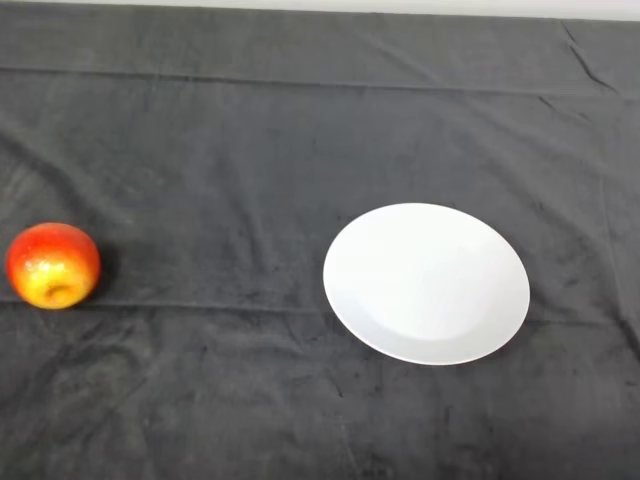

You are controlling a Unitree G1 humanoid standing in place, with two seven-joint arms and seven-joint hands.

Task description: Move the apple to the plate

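Note:
A red and yellow apple (53, 265) sits on the dark cloth at the far left of the head view, upright with its stem dimple facing me. A white round plate (426, 283) lies flat on the cloth right of centre, with nothing on it. The apple and the plate are well apart.
The dark cloth (230, 160) covers the whole table and has creases running across it. The table's far edge (320, 8) runs along the top of the view.

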